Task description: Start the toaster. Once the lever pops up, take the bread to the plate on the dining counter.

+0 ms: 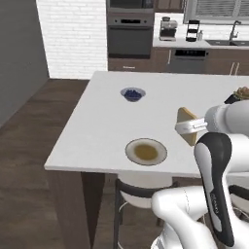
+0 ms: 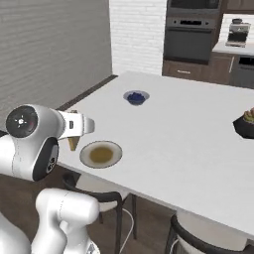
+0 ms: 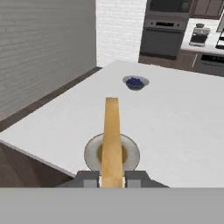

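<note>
So we're on delivery: claw [image 3: 112, 178] pinches the bread [image 3: 112, 135] edge-on short of the plate [image 3: 91, 154] near the counter's [image 3: 175, 127] edge; next, move over the plate, lower and release.

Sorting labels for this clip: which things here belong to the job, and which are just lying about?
Job: bread, clamped in the pincer; plate; dining counter.
Lying about: bowl of blueberries; dark dish at the counter's far edge.

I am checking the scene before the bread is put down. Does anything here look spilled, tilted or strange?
Nothing looks spilled or damaged. The bread is held on edge in the hand, short of the plate, which is normal for carrying. The plate sits flat near the edge of the dining counter, and the bowl of blueberries stands upright further in.
</note>
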You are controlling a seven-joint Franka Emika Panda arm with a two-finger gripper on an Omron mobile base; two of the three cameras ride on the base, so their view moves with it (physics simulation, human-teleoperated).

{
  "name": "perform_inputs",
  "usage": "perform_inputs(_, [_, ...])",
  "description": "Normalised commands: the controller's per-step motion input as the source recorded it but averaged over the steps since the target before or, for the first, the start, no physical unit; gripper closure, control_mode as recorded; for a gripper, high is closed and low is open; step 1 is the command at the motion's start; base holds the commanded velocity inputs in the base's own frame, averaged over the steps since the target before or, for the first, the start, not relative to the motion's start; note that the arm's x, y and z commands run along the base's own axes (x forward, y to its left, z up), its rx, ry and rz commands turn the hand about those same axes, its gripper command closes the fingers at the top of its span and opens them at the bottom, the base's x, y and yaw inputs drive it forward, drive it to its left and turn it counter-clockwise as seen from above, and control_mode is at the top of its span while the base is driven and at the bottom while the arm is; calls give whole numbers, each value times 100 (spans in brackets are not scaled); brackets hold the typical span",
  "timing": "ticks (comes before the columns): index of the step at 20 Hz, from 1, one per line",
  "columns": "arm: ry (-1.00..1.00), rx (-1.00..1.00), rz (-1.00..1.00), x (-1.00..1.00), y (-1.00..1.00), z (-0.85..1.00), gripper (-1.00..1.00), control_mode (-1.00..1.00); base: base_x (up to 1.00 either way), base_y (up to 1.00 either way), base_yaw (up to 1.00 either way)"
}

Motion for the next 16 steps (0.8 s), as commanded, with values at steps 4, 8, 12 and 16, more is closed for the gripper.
perform_inputs(4, [0, 0, 0, 0, 0, 0, 100, 100, 59, 31, -61])
perform_inputs(8, [0, 0, 0, 0, 0, 0, 100, 100, 57, 40, -52])
perform_inputs(12, [-2, -2, -17, 31, 29, -19, 100, -100, 14, 13, -9])
perform_inputs(16, [3, 0, -9, 26, 14, -24, 100, -100, 0, 0, 0])
